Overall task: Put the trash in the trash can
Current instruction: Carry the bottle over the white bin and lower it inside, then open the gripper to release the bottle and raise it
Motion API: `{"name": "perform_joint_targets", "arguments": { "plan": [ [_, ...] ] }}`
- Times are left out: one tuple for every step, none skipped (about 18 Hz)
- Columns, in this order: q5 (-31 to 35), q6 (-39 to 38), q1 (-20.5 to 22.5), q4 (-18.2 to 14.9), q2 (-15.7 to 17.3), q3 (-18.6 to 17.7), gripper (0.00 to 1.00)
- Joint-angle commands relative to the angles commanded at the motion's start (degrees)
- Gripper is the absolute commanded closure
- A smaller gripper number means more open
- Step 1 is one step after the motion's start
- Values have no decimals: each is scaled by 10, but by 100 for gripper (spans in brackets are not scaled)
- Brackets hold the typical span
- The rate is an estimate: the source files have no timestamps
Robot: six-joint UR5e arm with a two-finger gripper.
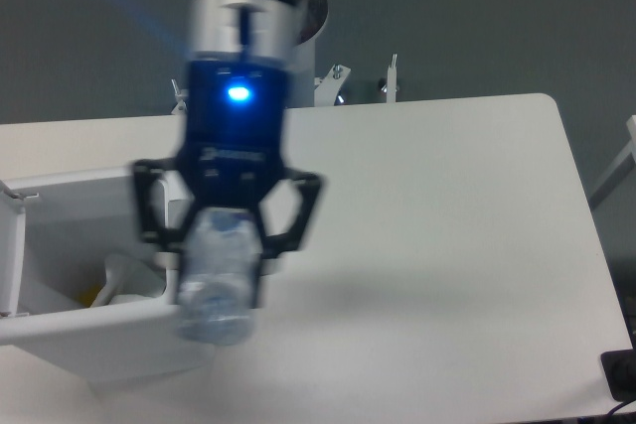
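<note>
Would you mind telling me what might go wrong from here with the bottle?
The bottle hangs from the gripper over the bin's right wall, not clearly over the opening; released now, it might hit the rim and fall on the table. Its lower end sticks out below the fingers, so it may slip.

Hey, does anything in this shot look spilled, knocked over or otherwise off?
Nothing spilled or toppled. The only oddities fit the job: the gripper holds a crushed clear bottle, blurred by motion, in front of the right-hand edge of the open trash can. A crumpled white piece already lies inside the can.
</note>
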Motion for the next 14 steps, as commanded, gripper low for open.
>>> {"name": "perform_joint_targets", "arguments": {
  "plan": [
    [0, 1, -16, 0, -2, -7, 40],
    [0, 3, -22, 0, -4, -18, 40],
    [0, 2, -26, 0, -6, -26, 40],
    [-2, 2, -31, 0, -6, -38, 40],
    [-2, 3, -38, 0, -5, -54, 40],
    [-2, 6, -40, 1, -3, -68, 39],
    [-2, 5, -43, 1, -1, -75, 36],
    [-1, 4, -47, 1, 0, -76, 26],
    [-1, 5, -47, 1, 1, -77, 5],
    [-1, 2, -47, 1, 8, -76, 0],
    [-1, 1, -47, 0, 12, -77, 0],
    [0, 0, -47, -1, 19, -78, 0],
    [0, 2, -46, -1, 25, -78, 0],
    [3, 3, -41, -2, 27, -77, 0]
  ]
}}
